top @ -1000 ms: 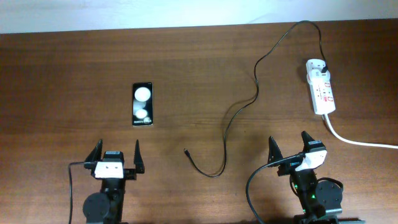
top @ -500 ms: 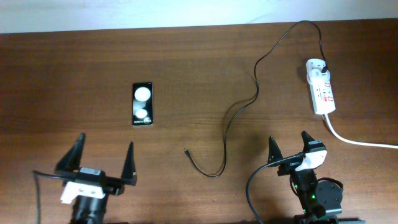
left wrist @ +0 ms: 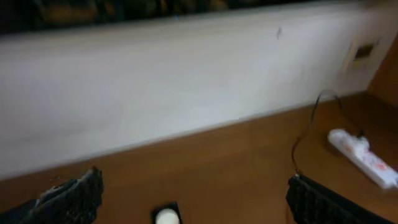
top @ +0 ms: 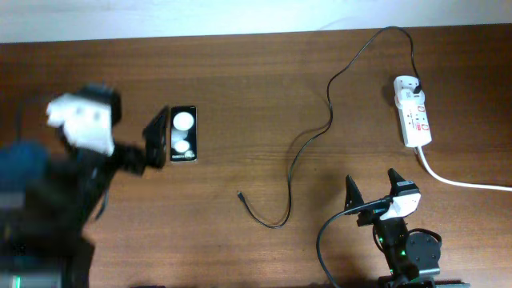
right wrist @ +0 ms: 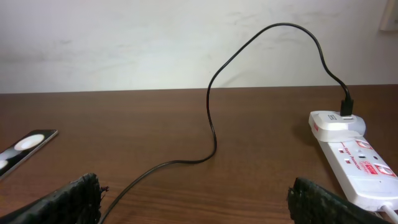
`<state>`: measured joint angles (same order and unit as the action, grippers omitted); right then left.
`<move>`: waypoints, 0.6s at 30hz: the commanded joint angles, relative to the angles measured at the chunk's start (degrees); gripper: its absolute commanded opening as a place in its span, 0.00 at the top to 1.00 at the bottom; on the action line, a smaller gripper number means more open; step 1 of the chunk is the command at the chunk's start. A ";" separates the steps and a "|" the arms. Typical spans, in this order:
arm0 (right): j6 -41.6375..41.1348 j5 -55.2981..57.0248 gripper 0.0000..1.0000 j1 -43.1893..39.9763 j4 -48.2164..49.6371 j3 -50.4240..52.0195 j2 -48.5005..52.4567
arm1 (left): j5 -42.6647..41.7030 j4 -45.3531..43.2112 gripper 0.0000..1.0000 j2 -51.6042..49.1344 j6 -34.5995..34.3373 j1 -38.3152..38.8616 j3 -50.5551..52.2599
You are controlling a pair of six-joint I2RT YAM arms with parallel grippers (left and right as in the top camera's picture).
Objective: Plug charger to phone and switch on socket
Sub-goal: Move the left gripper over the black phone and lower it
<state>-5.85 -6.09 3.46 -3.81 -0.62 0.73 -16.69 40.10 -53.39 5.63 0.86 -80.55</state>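
Nothing fully readable anywhere. Phone [top: 183,134], at the table's 10 o'clock seen from overhead, carries one short line of white lettering [top: 183,158] at its 6 o'clock end; it is too small to make out. Socket [top: 413,112], at the table's 2 o'clock, has small red marks [top: 418,110] down its face, just blobs from above. The right wrist view sits closer: the marks are red-outlined labels with tiny print inside, still illegible. The left wrist view is blurred and the socket face shows only red specks there.
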 commanded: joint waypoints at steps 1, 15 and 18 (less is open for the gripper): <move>0.04 0.31 0.01 -0.11 -0.31 0.31 -0.52 | -2.01 3.45 0.01 -9.90 0.72 0.22 -4.96; 0.04 0.31 0.01 -0.11 -0.31 0.31 -0.52 | -2.01 8.17 0.01 -39.93 0.70 0.22 -5.20; 0.02 0.31 0.01 -0.11 -0.31 0.31 -0.52 | -2.01 9.07 0.31 -44.19 0.68 0.22 -4.83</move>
<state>-5.82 -6.09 3.46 -3.81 -0.62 0.73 -17.89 48.69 -93.86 5.89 0.86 -84.71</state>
